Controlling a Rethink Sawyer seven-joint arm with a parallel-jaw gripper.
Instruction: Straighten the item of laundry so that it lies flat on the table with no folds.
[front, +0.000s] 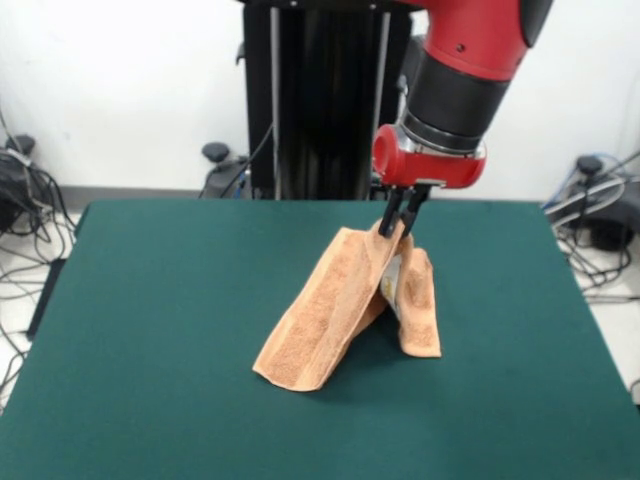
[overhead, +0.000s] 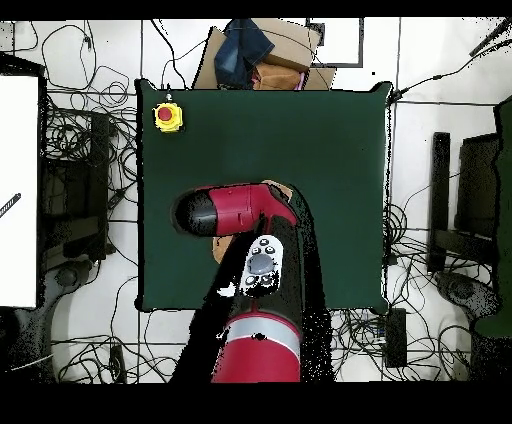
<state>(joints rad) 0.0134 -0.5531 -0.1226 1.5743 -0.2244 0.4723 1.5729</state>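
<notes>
While the end effector pinches its top edge, the fuzzy orange-tan terry towel hangs in a tent-shaped fold over the green felt desk.

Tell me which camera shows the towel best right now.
The front view. There the towel shows nearly whole, pinched at its top by the gripper and draping in folds onto the table. In the overhead view the arm covers it; only small tan slivers peek out.
</notes>
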